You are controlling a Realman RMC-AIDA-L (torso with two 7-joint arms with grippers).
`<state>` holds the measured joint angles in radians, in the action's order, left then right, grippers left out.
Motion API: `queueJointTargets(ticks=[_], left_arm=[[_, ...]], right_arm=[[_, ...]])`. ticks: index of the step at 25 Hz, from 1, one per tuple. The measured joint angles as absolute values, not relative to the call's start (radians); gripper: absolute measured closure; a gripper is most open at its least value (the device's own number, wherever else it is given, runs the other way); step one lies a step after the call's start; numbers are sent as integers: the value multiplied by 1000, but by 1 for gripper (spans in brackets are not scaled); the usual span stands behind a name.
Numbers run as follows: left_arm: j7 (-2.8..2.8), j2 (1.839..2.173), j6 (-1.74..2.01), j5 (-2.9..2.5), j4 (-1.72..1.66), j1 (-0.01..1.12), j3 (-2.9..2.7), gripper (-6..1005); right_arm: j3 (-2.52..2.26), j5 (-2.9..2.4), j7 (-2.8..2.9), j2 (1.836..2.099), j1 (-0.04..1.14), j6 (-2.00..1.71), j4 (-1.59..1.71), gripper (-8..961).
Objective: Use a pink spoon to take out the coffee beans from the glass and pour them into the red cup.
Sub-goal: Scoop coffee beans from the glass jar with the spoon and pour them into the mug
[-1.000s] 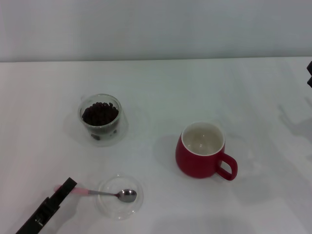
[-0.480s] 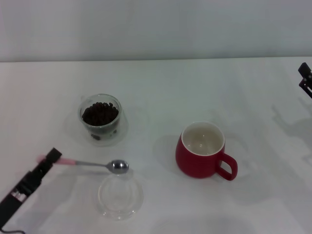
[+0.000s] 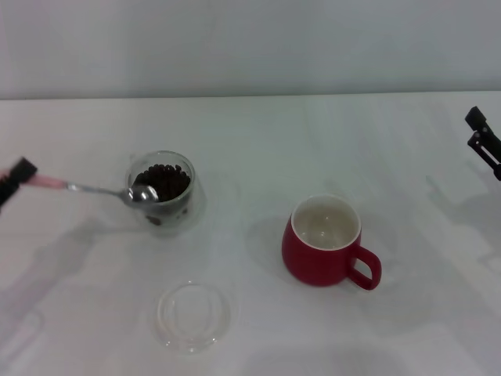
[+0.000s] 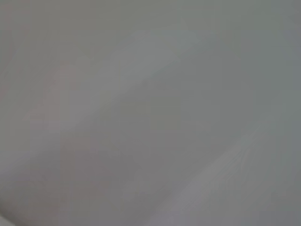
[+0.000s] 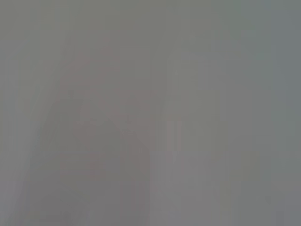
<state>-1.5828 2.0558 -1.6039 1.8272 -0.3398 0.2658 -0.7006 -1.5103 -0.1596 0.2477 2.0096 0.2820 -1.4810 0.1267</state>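
The pink spoon (image 3: 86, 188) hangs level above the table, its pale pink handle end held in my left gripper (image 3: 17, 174) at the far left edge of the head view. Its metal bowl sits at the near-left rim of the glass (image 3: 174, 210), just over the coffee beans (image 3: 164, 180) that fill the glass. The red cup (image 3: 325, 243) stands upright to the right, white inside and with nothing in it, handle toward the front right. My right gripper (image 3: 476, 129) hovers at the far right edge, fingers apart, holding nothing. Both wrist views show only blank grey.
A flat shallow clear dish (image 3: 192, 316) lies on the white table (image 3: 258, 141) in front of the glass. A pale wall runs along the back of the table.
My left gripper has lifted the spoon out of the shallow dish and carried it back and to the left, to the glass's rim. The right gripper has come further into view.
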Motion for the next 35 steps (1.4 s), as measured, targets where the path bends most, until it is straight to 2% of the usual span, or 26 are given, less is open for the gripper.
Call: queueJointTargets(ticks=[3,8,12,17,25,33,35], left_arm=[[-1527,2038,-1562,1812,-402,291,-705,863],[-1398,1985,-1459,1694,-445,412,-705,863],[-1359,1966,-1398,1616,-447,496,-707,863],[-1308,1963,-1302,1512,-450,568,-708,863],[-1265,1982,-1191,1374,-529,615,-707,862],[-1232,1982,-1147,1323,-528,648,-709,862],[-1205,1994,-1135,1290,-526,656,-710,862]], right_arm=[[-1519,-160,250,2010,283,-1498,128,78],[-1540,-159,262,2010,282,-1511,128,78],[-1547,-159,278,2011,281,-1514,129,79],[-1553,-159,295,2011,280,-1517,126,79],[-1558,-159,304,2011,279,-1525,121,79],[-1560,-160,305,2011,279,-1520,119,79],[-1560,-160,305,2011,279,-1518,119,79]])
